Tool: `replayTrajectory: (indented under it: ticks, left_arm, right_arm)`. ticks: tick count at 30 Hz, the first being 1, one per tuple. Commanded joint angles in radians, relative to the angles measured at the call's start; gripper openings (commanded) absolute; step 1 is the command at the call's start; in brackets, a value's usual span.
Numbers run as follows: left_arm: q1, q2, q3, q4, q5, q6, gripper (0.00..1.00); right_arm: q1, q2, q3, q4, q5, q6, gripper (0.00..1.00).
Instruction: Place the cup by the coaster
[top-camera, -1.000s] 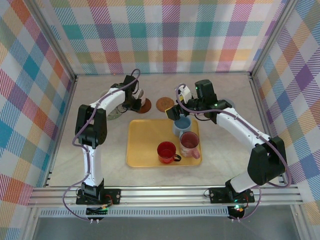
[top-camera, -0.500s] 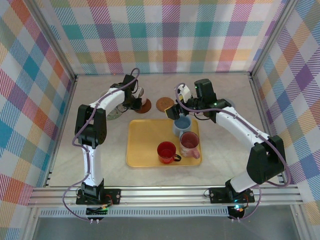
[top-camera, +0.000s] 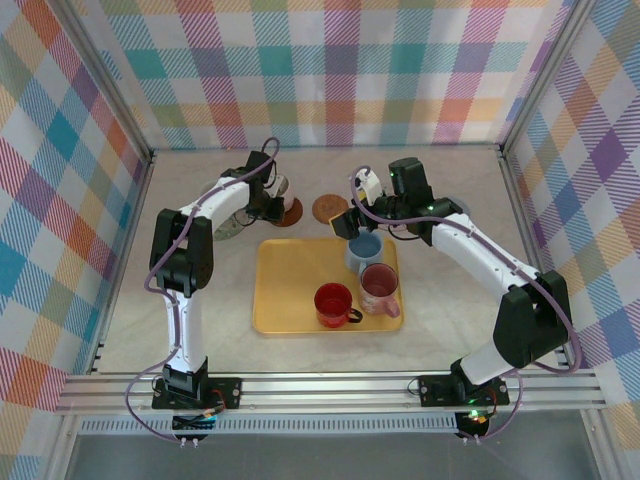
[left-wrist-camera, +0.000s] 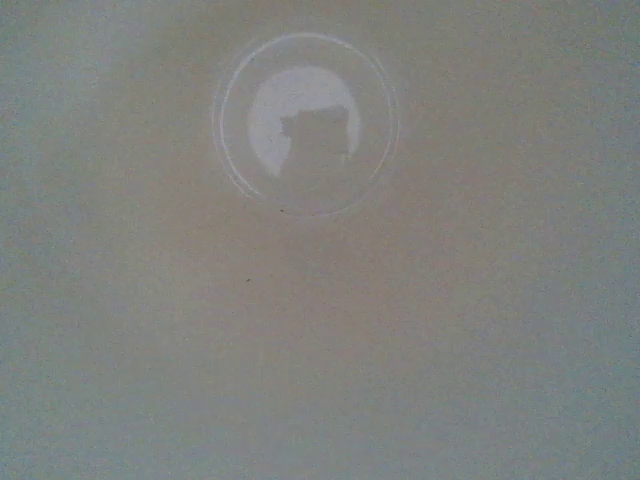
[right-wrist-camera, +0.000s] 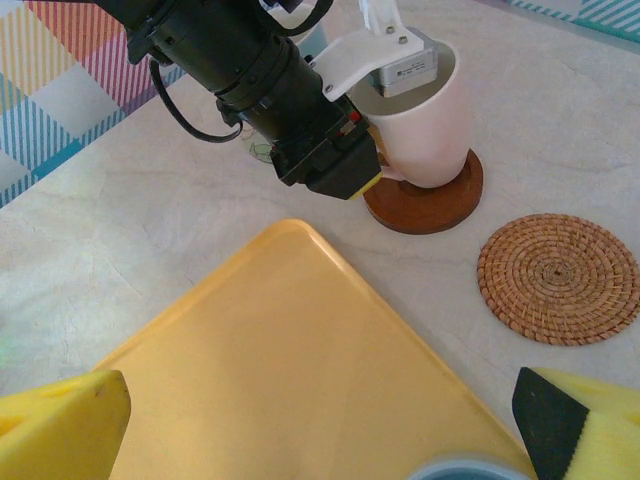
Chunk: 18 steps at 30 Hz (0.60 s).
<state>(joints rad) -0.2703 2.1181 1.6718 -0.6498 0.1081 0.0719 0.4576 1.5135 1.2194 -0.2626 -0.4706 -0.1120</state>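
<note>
From above, far across the bench (top-camera: 190, 290): left arm stretched long, wrist bent inward, left hand (top-camera: 272, 200) clamped on the pale cup (top-camera: 287, 198), which rests on the dark coaster (top-camera: 291, 216). Just to the right, apart from it, a woven coaster (top-camera: 330, 208). Right arm elbowed over the far edge of the yellow tray (top-camera: 290, 290), right hand (top-camera: 352, 228) spread wide above the blue mug (top-camera: 366, 250). Against a second ago, hardly any shift in either arm or the cup. Bare bench behind both coasters.

Through the left wrist camera: blurred pale surface with a faint ring (left-wrist-camera: 305, 125), too soft to tell more.

Through the right wrist camera: left fingers outside the cup, at its handle. Cup upright, within the dark coaster's rim. Yellow fingertips (right-wrist-camera: 60, 425) at both bottom corners, far apart. Tray corner near the dark coaster, not touching.
</note>
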Motion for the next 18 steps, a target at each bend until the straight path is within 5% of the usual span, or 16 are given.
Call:
replayTrajectory:
  ticks: [1, 18]
  left_arm:
    - [0.009, -0.010, -0.016, 0.024, 0.008, 0.001, 0.07]
    - [-0.012, -0.032, -0.008, -0.016, -0.005, 0.006, 0.12]
  right_arm:
    - [0.000, 0.007, 0.000, 0.021, -0.023, 0.006, 0.99]
    - [0.000, -0.016, -0.033, 0.023, -0.016, -0.006, 0.99]
